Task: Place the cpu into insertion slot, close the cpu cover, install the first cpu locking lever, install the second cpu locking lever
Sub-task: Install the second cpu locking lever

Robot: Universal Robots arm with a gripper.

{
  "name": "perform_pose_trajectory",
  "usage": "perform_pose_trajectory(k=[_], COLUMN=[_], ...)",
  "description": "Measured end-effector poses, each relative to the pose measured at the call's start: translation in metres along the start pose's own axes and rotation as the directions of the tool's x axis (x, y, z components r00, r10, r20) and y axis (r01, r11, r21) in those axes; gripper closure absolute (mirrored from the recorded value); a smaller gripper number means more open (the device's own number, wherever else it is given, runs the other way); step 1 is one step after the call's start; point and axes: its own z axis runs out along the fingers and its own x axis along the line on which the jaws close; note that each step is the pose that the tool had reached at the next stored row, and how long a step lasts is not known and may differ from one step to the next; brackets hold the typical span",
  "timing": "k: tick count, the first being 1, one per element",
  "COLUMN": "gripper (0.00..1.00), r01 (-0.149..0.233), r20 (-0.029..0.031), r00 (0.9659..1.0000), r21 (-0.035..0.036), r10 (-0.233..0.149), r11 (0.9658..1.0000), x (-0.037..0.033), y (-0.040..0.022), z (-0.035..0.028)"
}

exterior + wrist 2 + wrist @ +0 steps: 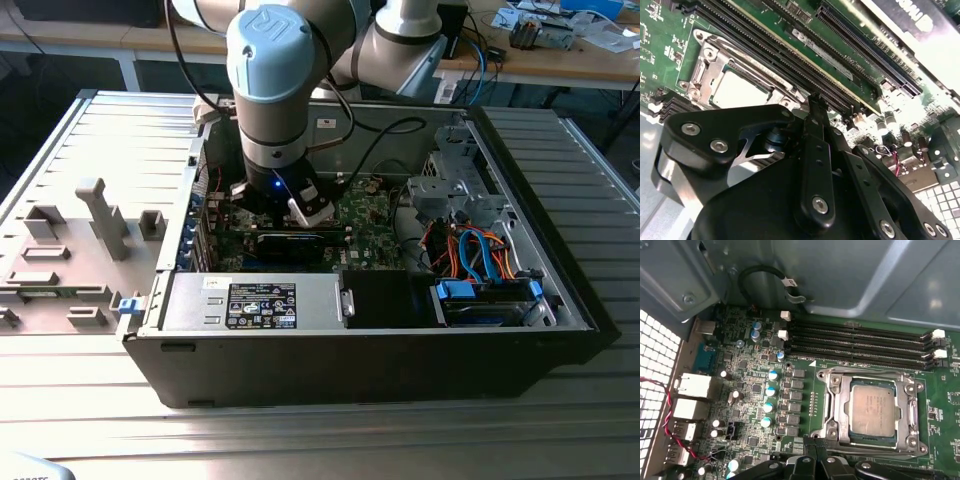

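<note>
Cpu (873,411), dull silver and flat, already lies in the insertion slot (832,412) just beyond my claw (815,444), with the cpu cover (906,405), a thin bright metal frame, down around it. My claw's black fingers look clenched together, holding nothing. Hovering this near the slot's rim, I judge a careless push could slip off smooth steel and scrape the green board (755,405). Farther off run long black ribbed memory slots (860,342).
</note>
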Motion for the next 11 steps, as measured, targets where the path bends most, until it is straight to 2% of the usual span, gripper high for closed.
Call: perform_pose_trajectory(k=[5, 11], gripper=[0.89, 0.89], r01=[0.0, 0.004], r20=[-0.0014, -0.0019], r00=[1.0, 1.0], r21=[-0.0005, -0.0032], r10=[0.0, -0.004], r11=[1.0, 1.0], x=[0.0001, -0.0004], y=[-0.0011, 0.0033], z=[0.0045, 0.0086])
